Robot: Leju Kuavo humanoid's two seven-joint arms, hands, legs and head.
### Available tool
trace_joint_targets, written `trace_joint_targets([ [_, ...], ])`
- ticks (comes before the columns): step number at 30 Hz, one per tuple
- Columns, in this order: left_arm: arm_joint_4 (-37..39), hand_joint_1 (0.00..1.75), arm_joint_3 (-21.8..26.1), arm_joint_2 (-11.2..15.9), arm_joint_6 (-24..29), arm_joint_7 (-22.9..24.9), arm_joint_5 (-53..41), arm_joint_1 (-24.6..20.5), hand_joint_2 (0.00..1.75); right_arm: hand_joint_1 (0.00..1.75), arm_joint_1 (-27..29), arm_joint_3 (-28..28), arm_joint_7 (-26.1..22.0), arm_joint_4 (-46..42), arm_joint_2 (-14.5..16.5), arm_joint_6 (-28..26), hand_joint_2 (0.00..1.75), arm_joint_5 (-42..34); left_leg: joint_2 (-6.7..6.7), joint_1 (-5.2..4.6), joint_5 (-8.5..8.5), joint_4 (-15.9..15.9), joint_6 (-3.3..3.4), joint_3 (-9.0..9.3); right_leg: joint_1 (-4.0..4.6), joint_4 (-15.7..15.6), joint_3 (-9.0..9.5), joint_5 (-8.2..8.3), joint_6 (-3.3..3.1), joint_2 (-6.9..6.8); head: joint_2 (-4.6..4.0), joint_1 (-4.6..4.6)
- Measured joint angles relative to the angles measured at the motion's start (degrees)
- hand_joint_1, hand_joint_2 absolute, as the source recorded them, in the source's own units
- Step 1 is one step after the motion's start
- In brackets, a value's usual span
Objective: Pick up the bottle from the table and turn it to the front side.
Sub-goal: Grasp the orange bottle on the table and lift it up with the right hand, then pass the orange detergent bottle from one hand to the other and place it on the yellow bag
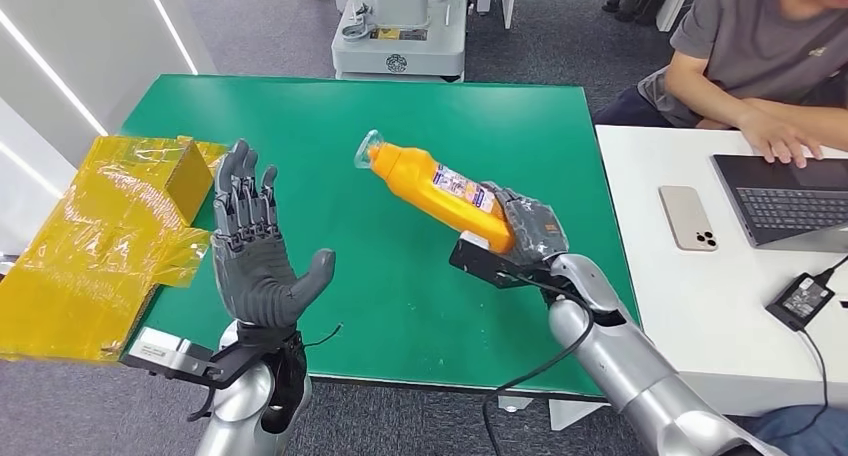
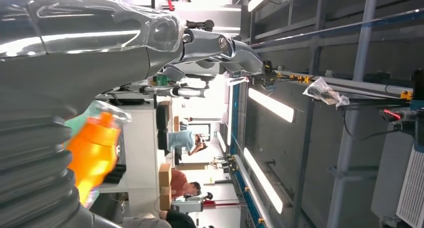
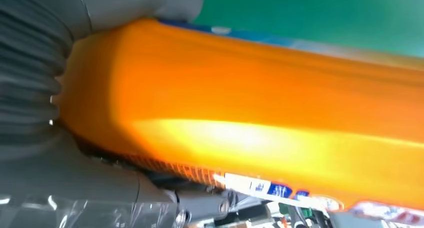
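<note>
An orange bottle [image 1: 438,189] with a clear cap and a printed label is held tilted above the green table [image 1: 300,116], cap end pointing away to the left. My right hand [image 1: 525,226] grips its base end; in the right wrist view the orange bottle [image 3: 260,113] runs across the picture with my right hand [image 3: 55,98] wrapped around it. My left hand [image 1: 255,251] is raised over the table's near left, palm up, fingers spread, holding nothing. From the left wrist, the bottle [image 2: 95,148] appears beyond my left hand [image 2: 65,53].
A yellow plastic-wrapped box [image 1: 110,226] lies at the table's left edge. A white desk [image 1: 680,306] on the right carries a phone [image 1: 688,217], a laptop [image 1: 785,201] and a power brick [image 1: 800,301]. A seated person [image 1: 760,56] rests a hand on the laptop.
</note>
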Motion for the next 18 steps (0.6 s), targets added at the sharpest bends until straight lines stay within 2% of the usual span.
trace_joint_targets([
  [2,0.0,0.00,0.0,0.0,0.2,0.0,0.5,0.1,1.75,1.75,1.4,-1.9,0.0,-1.7,0.7,-2.8,1.75,0.1,-0.01,0.00,0.00,0.0,0.00,-0.02,0.00,0.0,0.00,0.00,0.00,-0.01,0.00,0.01],
  [7,0.0,0.00,0.0,0.0,0.8,0.0,2.4,0.3,1.75,1.75,7.1,-7.7,-3.3,-7.8,3.6,-20.1,1.75,3.3,-0.01,0.00,-0.02,0.0,-0.02,-0.04,0.00,0.0,-0.03,-0.03,-0.01,-0.01,0.00,-0.01],
  [9,0.0,0.00,0.0,0.0,1.2,0.3,3.1,0.5,1.75,1.75,9.3,-9.6,-5.0,-10.1,4.8,-24.8,1.75,3.9,-0.01,0.00,-0.03,0.0,-0.03,-0.04,0.00,0.0,-0.04,-0.05,-0.02,-0.01,0.00,-0.01],
  [12,0.1,0.00,0.0,0.0,1.5,0.9,3.8,0.8,1.75,1.75,11.9,-11.7,-6.7,-12.6,6.1,-27.9,1.75,4.4,-0.01,0.00,-0.04,0.0,-0.03,-0.04,0.00,0.0,-0.06,-0.06,-0.01,0.00,0.00,-0.01],
  [18,0.1,0.00,0.0,0.0,1.4,1.0,4.2,0.9,1.75,1.75,14.0,-13.2,-7.5,-14.8,7.0,-28.4,1.75,4.3,0.01,0.00,-0.03,0.0,-0.03,-0.03,0.00,0.0,-0.06,-0.05,-0.02,0.00,0.00,0.00],
])
